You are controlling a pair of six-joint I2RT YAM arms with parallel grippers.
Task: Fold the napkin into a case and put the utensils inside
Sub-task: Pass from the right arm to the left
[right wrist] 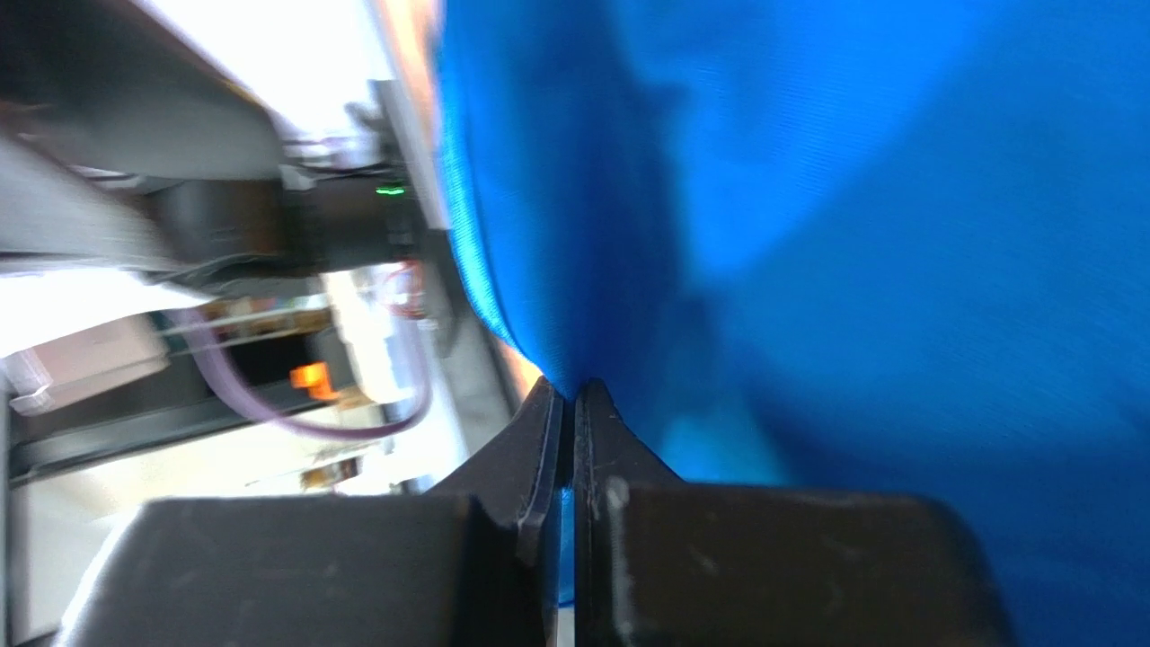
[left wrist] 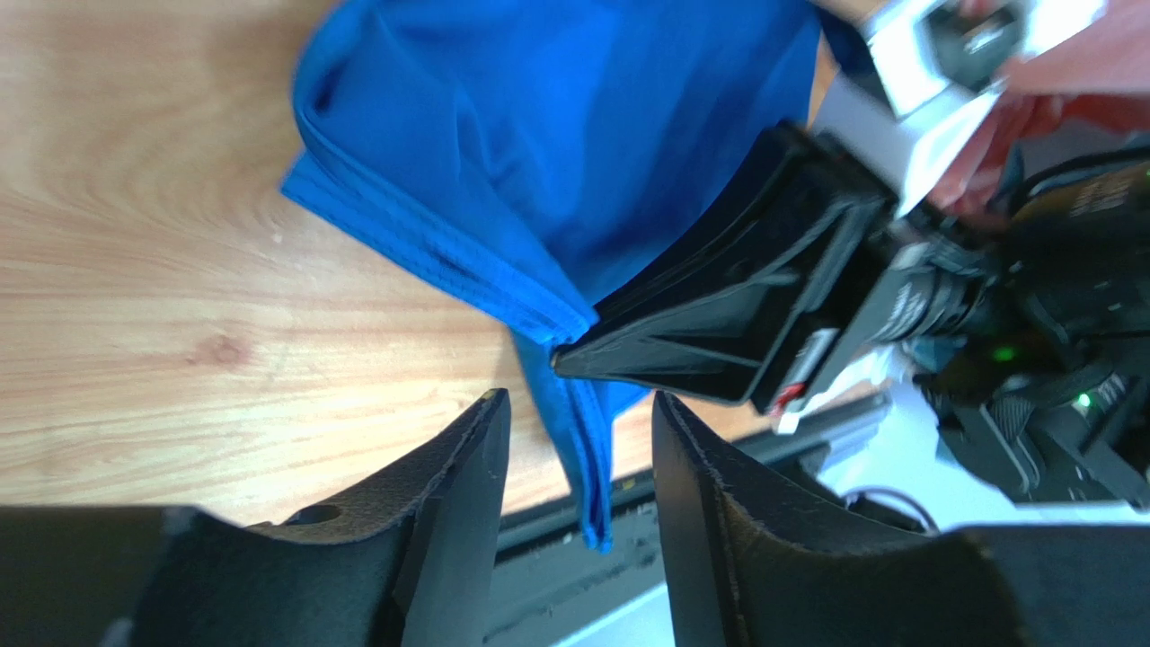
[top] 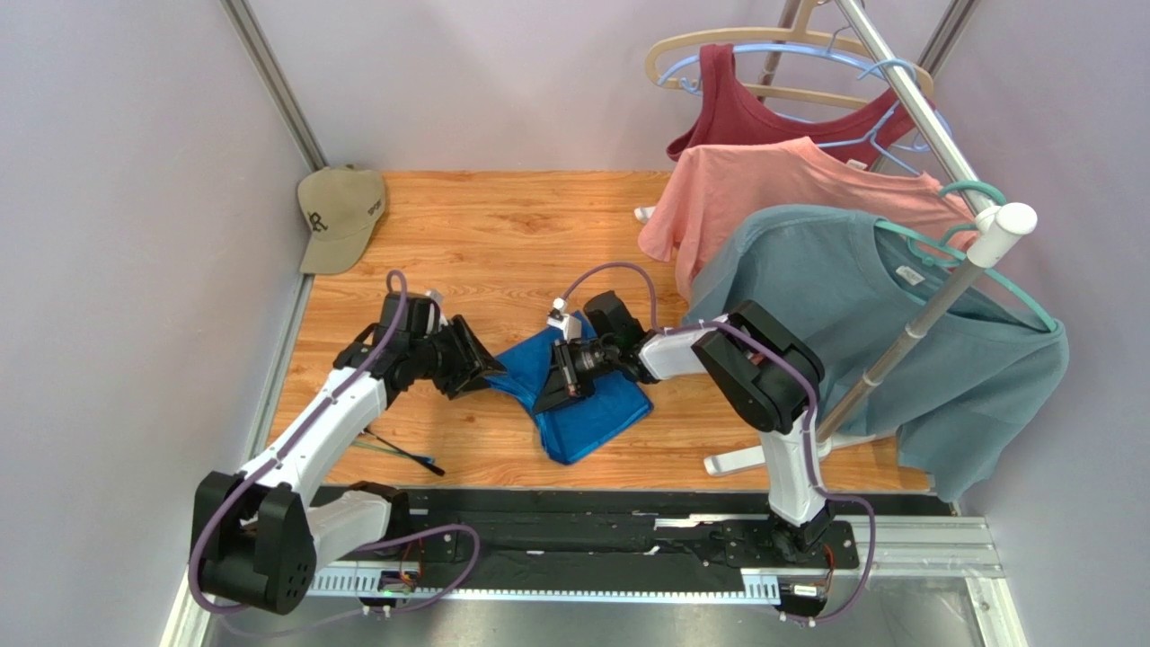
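Observation:
The royal-blue napkin [top: 601,405] lies crumpled on the wooden table's middle. My right gripper [top: 551,388] is shut on its left fold and holds that edge up. The right wrist view shows the jaws [right wrist: 570,394] closed on blue cloth [right wrist: 878,270]. My left gripper [top: 483,367] is open just left of the napkin. In the left wrist view its fingers [left wrist: 578,411] stand on either side of a hanging fold of the napkin [left wrist: 540,148] without touching it, just below the right gripper's tip [left wrist: 702,324]. The utensils [top: 405,454], thin dark sticks, lie on the table near its front left.
A khaki cap [top: 340,213] lies at the back left corner. A clothes rack [top: 932,317] stands on the right with a teal-grey T-shirt [top: 864,337], a pink shirt [top: 783,189] and a red top [top: 756,115]. Its white foot [top: 736,463] rests near the front edge.

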